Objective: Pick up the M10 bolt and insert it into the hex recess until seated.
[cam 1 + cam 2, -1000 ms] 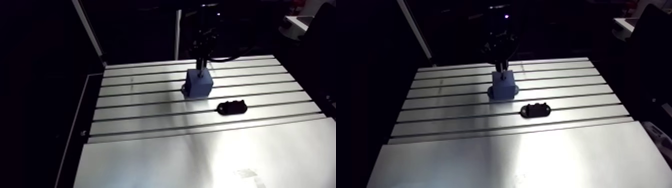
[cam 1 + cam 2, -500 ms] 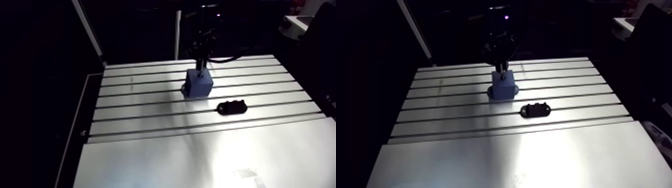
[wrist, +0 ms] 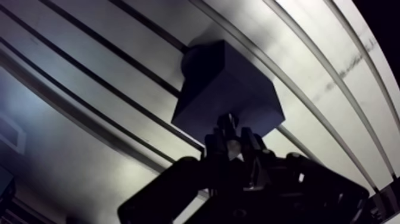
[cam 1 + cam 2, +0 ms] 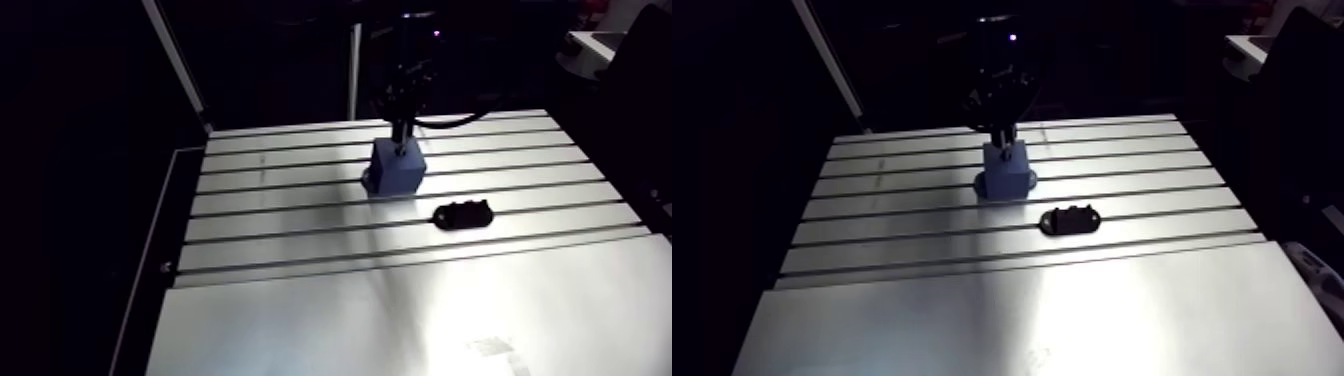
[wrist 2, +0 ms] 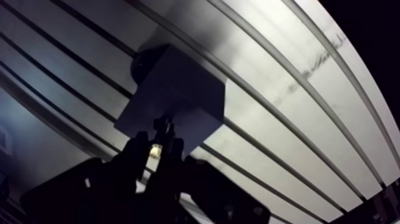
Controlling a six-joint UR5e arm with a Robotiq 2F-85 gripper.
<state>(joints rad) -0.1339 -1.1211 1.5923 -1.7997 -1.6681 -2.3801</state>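
Aluminium slotted table (image 4: 300, 300) bears a blue block (image 4: 398, 172); gripper (image 3: 231, 138) pinches bolt (image 3: 227, 123) over it.

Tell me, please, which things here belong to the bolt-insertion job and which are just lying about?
Part of the job:
gripper
bolt, held between its fingers
blue block, right under the bolt

Lying about:
black part, flat on the table, apart from the block
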